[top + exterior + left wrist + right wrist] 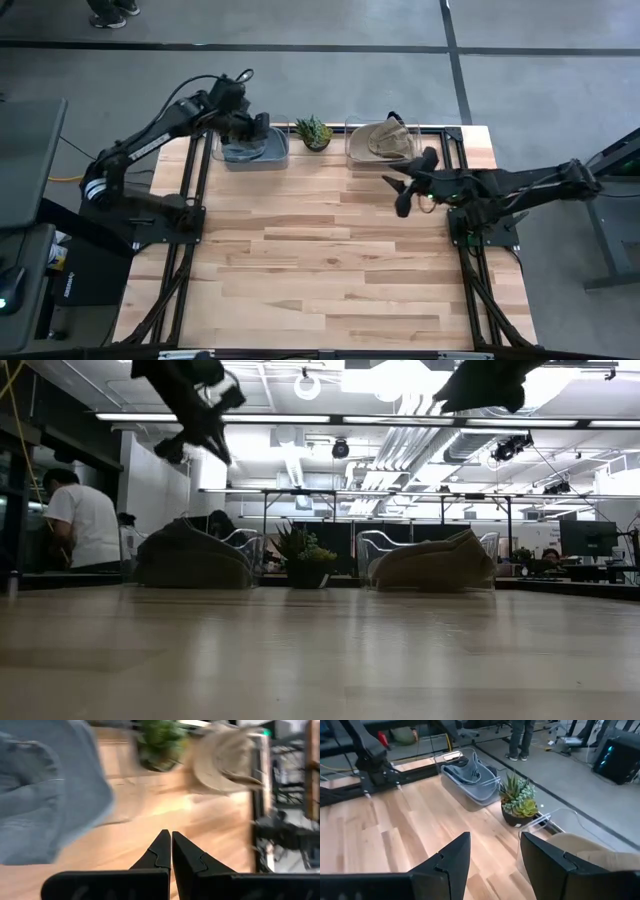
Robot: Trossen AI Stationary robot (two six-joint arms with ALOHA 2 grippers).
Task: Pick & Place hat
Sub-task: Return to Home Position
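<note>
Risk: left end effector [167,836], closed together, hovers above gray cap [245,153] and may catch left bin [287,150] when retreating; right end effector [495,837], spread apart, waits near brown cap [385,140].

A potted succulent [314,132] stands at the far edge of the wooden table [320,270]. A person in a white shirt [85,520] shows in the room behind.

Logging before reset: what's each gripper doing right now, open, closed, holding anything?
Left gripper: fingers closed, empty, raised near the gray fabric cap.
Right gripper: fingers open, empty, near the tan fabric cap.
</note>
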